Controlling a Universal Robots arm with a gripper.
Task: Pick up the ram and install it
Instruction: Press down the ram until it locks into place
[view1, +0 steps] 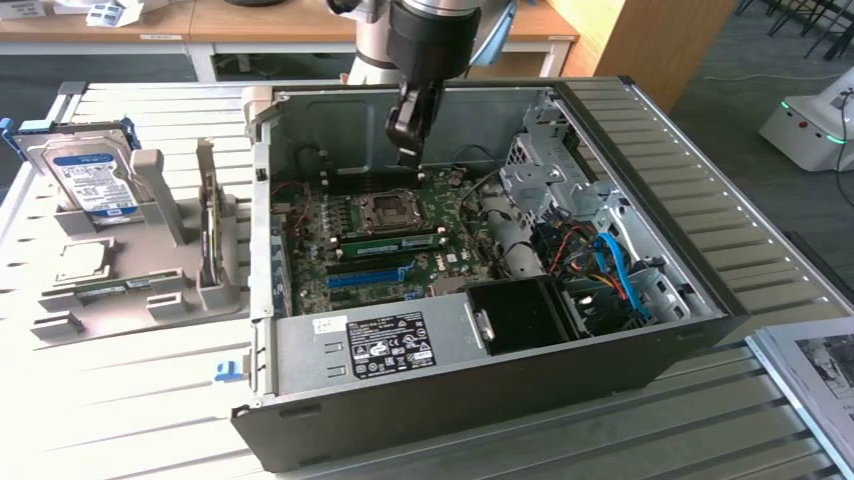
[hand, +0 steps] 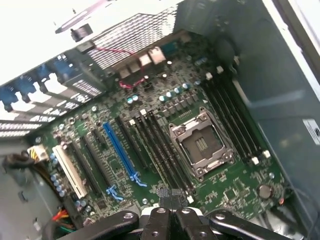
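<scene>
End effector (view1: 404, 150) closed above ram (view1: 390, 240), seemingly seated lengthwise in slot.

The exterior view looks down from high and well back on the open computer case (view1: 534, 330) — the wrist view hovers close above its motherboard (hand: 165, 150), facing down; both share that board.

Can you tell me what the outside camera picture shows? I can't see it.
A robot arm's shut pincer hangs inside an open computer case, above the green motherboard. A ram stick sits in a slot beside the empty processor socket.
</scene>
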